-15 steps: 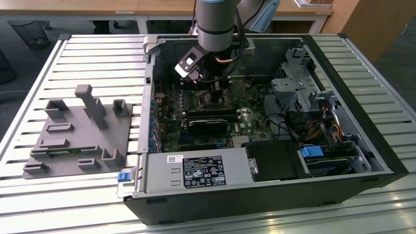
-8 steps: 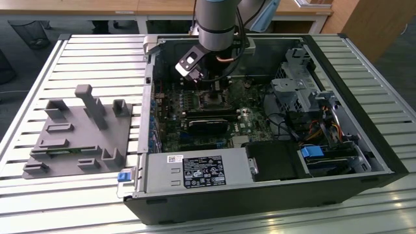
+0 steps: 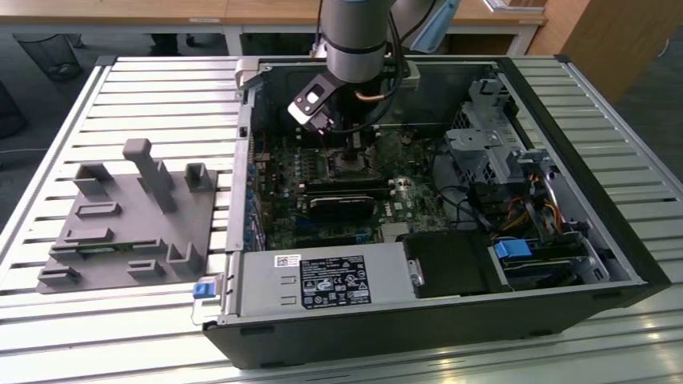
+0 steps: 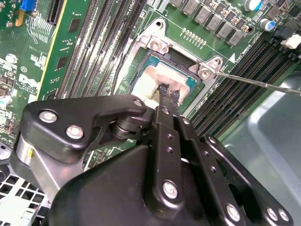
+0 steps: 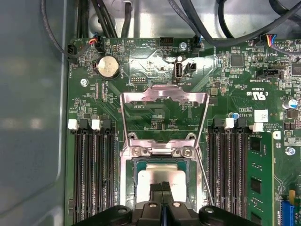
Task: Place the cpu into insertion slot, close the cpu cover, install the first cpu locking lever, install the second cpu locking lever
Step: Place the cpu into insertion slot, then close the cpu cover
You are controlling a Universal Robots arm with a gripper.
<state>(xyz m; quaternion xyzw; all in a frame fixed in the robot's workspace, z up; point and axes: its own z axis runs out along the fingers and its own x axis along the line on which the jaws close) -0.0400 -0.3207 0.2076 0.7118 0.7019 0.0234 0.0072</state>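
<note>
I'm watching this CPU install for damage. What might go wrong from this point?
The gripper rests its tips together on the cpu in the insertion slot; a sideways nudge could skew the chip on the socket. The thin lever wire juts out beside the slot and might snag the gripper. The cpu cover lies open, so nothing holds the chip down.

The tabletop is made of silver metal slats running across the scene, and light glares pale off its near strips. Beyond its far edge stands a row of light wooden desks on white frames. A dark mesh waste bin sits on the grey floor at the far end on the exterior view's left. A brown wooden panel rises at the far end on the exterior view's right.
</note>
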